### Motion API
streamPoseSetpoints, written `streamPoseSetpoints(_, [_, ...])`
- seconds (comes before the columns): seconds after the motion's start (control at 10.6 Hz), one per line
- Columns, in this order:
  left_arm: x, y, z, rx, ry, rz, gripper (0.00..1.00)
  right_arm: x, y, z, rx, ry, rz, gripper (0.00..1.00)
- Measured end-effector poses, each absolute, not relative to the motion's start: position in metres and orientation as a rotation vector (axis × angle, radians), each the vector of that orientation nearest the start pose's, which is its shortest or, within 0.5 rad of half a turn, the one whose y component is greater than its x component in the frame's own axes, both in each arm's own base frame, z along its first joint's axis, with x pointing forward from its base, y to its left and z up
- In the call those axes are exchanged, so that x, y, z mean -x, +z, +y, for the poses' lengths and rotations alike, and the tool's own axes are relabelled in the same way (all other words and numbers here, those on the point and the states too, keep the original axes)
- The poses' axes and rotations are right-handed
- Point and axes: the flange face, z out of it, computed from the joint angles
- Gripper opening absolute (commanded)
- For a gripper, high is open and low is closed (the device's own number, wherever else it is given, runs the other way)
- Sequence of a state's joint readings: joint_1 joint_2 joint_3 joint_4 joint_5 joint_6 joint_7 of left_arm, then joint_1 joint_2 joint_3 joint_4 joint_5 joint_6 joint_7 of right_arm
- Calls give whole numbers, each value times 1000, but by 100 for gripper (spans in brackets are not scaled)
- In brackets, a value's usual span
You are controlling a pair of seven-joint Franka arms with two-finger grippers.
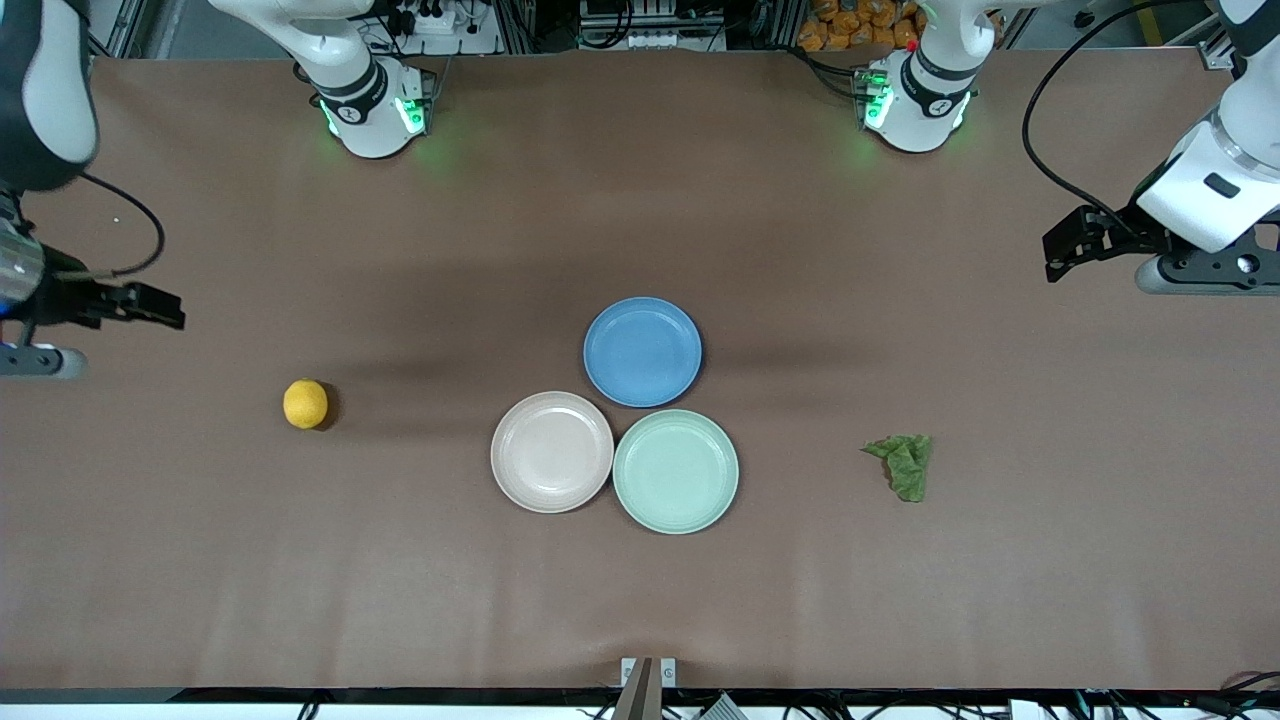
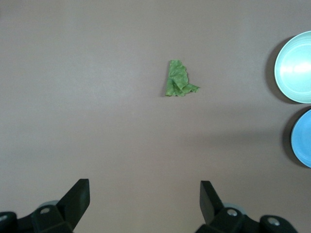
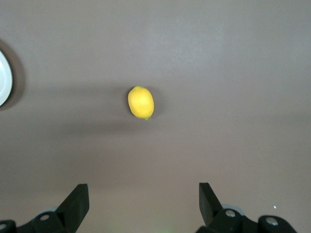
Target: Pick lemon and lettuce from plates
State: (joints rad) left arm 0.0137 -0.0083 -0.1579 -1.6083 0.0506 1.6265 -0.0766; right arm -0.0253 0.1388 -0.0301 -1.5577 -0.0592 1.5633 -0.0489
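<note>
The lemon lies on the bare brown table toward the right arm's end, apart from the plates; it also shows in the right wrist view. The lettuce lies on the bare table toward the left arm's end; it also shows in the left wrist view. The beige-pink plate and the mint green plate sit side by side at the table's middle, both empty. My right gripper is open and empty above the table's right-arm end. My left gripper is open and empty above the left-arm end.
An empty blue plate touches the two other plates, farther from the front camera. The mint plate's rim and the blue plate's rim show in the left wrist view. The beige-pink plate's edge shows in the right wrist view.
</note>
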Motion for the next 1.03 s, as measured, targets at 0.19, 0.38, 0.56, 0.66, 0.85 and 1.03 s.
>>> streamPoseSetpoints(0.19, [-549,626,-72,3090,-51,97,100,-573,579,-36,3186,245,6,100])
streamPoseSetpoints(0.38, [-548,630,-70,3090,-61,92,100,-562,599,-34,3184,258,6,100])
streamPoseSetpoints(0.56, [-548,631,-70,3090,-62,92,100,-557,608,-31,3181,283,-2,100])
streamPoseSetpoints(0.66, [-548,633,-70,3091,-68,92,100,-556,612,-28,3181,285,-9,100])
streamPoseSetpoints(0.85, [-548,640,-70,3092,-92,91,100,-553,618,-26,3182,270,-15,100])
streamPoseSetpoints(1.03, [-548,642,-71,3092,-99,94,100,-554,620,-25,3183,252,-16,100])
